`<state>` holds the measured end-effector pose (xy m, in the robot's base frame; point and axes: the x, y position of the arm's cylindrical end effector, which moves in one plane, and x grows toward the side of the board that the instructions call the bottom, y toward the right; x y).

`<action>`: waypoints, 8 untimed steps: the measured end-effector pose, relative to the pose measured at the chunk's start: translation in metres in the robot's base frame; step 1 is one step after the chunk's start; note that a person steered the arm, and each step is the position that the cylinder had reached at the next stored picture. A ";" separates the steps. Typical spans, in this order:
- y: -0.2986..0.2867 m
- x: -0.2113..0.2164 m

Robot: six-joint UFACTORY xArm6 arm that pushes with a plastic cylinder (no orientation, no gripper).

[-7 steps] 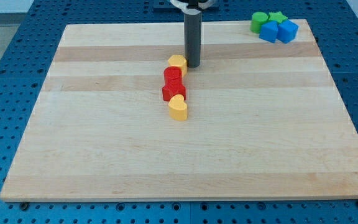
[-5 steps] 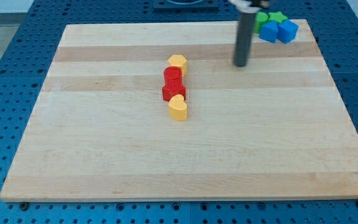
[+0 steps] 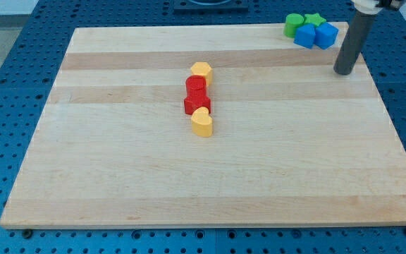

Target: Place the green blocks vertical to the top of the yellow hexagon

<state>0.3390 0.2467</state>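
The yellow hexagon (image 3: 201,71) sits near the board's middle, at the top of a short column of blocks. A green cylinder (image 3: 294,25) and a green star (image 3: 315,20) sit at the view's top right corner, side by side. My tip (image 3: 343,71) rests on the board near the view's right edge, below and to the right of the green blocks and far to the right of the yellow hexagon. It touches no block.
Two blue blocks (image 3: 315,35) lie just below the green ones, touching them. A red cylinder (image 3: 196,86) and a red block (image 3: 197,103) stand below the hexagon, then a yellow heart-like block (image 3: 202,123). The wooden board (image 3: 118,176) lies on a blue perforated table.
My tip has moved from beside the yellow hexagon across to the view's right, ending near the board's right edge. No block has moved.
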 end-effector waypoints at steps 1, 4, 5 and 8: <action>0.010 0.003; 0.078 -0.068; 0.077 -0.128; 0.031 -0.147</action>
<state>0.1921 0.2779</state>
